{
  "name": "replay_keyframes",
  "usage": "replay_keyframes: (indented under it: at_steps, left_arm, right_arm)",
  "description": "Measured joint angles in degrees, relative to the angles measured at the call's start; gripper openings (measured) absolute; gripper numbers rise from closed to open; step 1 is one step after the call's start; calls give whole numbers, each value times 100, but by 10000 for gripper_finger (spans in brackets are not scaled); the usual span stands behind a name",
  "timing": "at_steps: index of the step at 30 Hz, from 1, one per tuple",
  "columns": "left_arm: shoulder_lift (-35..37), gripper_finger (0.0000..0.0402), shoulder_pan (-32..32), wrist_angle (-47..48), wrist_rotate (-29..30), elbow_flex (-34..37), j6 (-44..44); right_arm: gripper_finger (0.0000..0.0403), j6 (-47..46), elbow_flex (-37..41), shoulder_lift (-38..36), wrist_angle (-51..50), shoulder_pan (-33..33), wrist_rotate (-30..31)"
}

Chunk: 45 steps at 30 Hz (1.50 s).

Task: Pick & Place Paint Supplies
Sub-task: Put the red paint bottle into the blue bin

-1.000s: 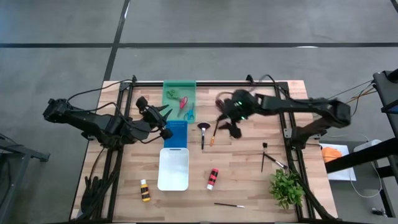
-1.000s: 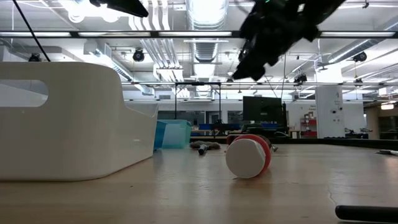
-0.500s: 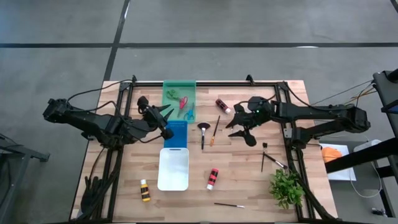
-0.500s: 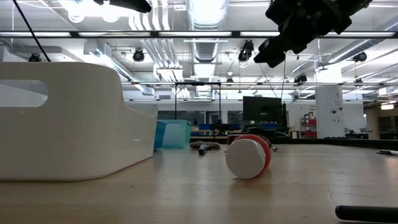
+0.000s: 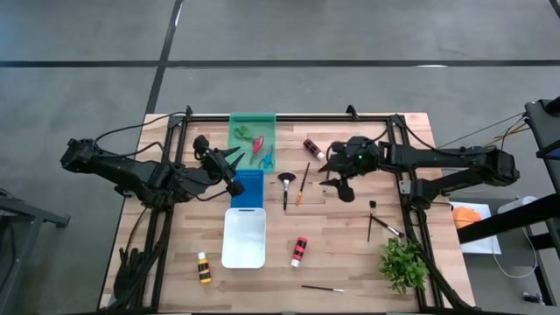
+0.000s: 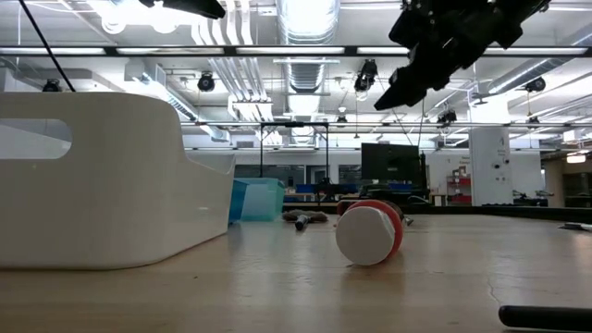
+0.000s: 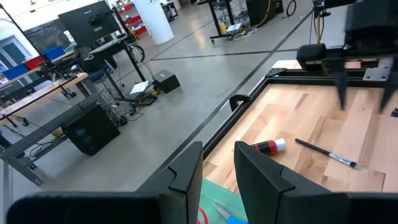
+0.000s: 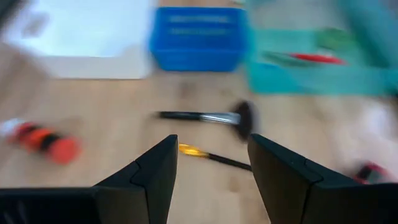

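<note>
I am holding the right pincer [image 5: 332, 178] partly open and empty above the surface [image 5: 350, 254], toward its far right part. Lying just beside it are a red-banded bottle [image 5: 313, 149], a thin brush [image 5: 304, 178] and a fan brush [image 5: 285, 186]. The left pincer [image 5: 232, 171] is hovering narrowly parted over the left edge of the green tray [image 5: 252, 122] holding scissors [image 5: 256, 145].
</note>
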State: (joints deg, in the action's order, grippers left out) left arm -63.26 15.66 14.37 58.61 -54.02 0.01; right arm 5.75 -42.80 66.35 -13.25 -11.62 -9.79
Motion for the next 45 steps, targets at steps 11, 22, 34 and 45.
replay_keyframes:
  at_steps: [11,22,34,45]
  left_arm:
    - [0,100,0,-1,-2,0,0]
    - [0,100,0,-2,-2,-2,-2]
    - [0,100,0,-19,-2,-2,-2]
    - [0,100,0,-19,-2,-2,-3]
  right_arm:
    - [193,-1131,783,328,1158,-71,2024]
    - [193,-2160,1235,993,2134,-799,2045]
    - [193,-2132,636,2110,2096,-1117,1995]
    - [193,-2097,105,2652,1417,-1321,1981]
